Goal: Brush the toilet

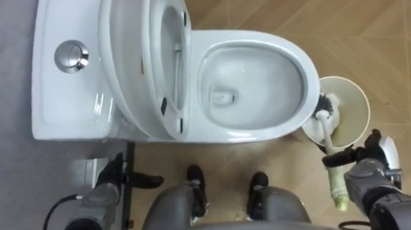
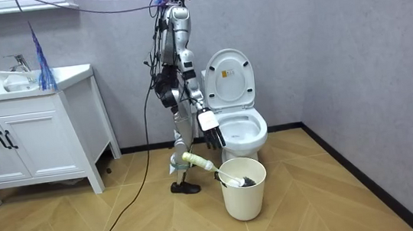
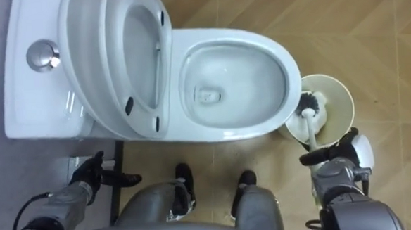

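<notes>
The white toilet (image 1: 258, 38) is before me with its seat and lid (image 1: 132, 55) raised and the bowl bare. To its right a cream bucket (image 1: 364, 107) holds the black head of the toilet brush (image 1: 325, 107); the white handle (image 1: 338, 189) leans out over the rim towards me. My right hand (image 1: 367, 168) is open, its fingers lying across the line of the handle. In the room view this hand (image 2: 212, 134) hangs a little above the brush (image 2: 205, 162). My left hand (image 1: 110, 178) hangs open, low at my left near the tank.
I stand at the toilet's side, with the tank and its flush button (image 1: 71, 56) to my left against the grey wall. A white sink cabinet (image 2: 32, 141) stands at the room view's left. Wooden floor lies around the bucket (image 2: 244, 196).
</notes>
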### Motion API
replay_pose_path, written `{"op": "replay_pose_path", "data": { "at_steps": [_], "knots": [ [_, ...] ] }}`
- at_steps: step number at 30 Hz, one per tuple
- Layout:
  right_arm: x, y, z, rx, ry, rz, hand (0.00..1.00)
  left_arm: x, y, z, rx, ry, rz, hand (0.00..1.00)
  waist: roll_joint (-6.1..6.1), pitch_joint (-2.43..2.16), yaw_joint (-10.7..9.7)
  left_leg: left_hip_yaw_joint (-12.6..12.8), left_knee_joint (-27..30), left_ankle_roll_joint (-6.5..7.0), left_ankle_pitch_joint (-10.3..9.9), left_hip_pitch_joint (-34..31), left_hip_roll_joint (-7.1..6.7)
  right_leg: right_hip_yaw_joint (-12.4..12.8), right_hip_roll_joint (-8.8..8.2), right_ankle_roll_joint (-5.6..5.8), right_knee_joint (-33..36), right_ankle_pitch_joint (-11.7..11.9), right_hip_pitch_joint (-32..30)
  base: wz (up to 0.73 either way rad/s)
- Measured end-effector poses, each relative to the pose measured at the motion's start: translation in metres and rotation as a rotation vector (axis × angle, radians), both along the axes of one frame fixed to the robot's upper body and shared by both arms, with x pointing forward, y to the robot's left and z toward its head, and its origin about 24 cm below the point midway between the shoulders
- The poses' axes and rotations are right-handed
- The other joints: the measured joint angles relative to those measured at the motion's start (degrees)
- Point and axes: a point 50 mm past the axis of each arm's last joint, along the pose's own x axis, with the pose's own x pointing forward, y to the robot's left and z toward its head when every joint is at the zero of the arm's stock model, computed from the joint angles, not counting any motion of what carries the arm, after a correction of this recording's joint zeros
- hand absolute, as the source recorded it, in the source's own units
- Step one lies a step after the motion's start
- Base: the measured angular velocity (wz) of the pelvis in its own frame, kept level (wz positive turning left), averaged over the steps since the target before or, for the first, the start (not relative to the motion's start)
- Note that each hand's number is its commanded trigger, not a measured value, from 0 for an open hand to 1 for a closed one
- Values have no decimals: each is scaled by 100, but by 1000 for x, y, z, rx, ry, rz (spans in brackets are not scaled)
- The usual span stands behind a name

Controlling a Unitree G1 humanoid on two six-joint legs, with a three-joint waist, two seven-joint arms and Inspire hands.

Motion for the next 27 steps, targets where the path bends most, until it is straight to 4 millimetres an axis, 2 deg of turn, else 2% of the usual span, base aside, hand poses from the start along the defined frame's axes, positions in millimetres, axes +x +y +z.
{"op": "replay_pose_path", "data": {
  "at_steps": [5, 10, 13, 15, 18, 23, 27],
  "knots": [
    [4, -8, 5, -29, -10, -32, 0, 11, -3, 4, 0, -35, -24, 0, -7, 5, -19, 0, 83, 43, 38, -369, -75, -23, -70, 2, 177, -1, -407, 0],
    [13, -13, 12, -29, -25, -59, 0, 23, -10, 10, -3, -76, -68, 0, 1, 14, -13, 17, 368, 60, 45, -867, -76, 48, -119, 5, 474, -4, -914, 0],
    [19, -17, 16, 1, -56, -95, 0, 33, -14, 16, -16, -124, -67, 0, 45, 72, 33, -17, 639, 91, 25, -1185, -62, 50, -128, 4, 672, -35, -1181, 8],
    [17, -26, 19, 20, -69, -131, 0, 44, -17, 22, -32, -165, -54, 0, 80, 102, 105, -55, 865, 144, -13, -1499, -46, 49, -209, -15, 1013, -139, -1518, 12],
    [14, -30, 19, 54, -77, -180, 0, 53, -20, 28, -45, -214, -41, 0, 97, 111, 137, -70, 1192, 180, -55, -1947, -57, 79, -310, -49, 1483, -291, -1990, 11],
    [14, -32, 19, 89, -82, -203, 0, 68, -25, 41, -55, -294, -46, 0, 114, 107, 137, -111, 1865, 194, -165, -2660, -68, 170, -424, -98, 2237, -571, -2712, 11],
    [28, -33, 26, 144, -135, -224, 0, 82, -32, 54, -78, -369, -69, 0, 157, 106, 149, -107, 2348, 190, -228, -3227, -68, 272, -482, -170, 2804, -698, -3329, 3]
  ]
}}
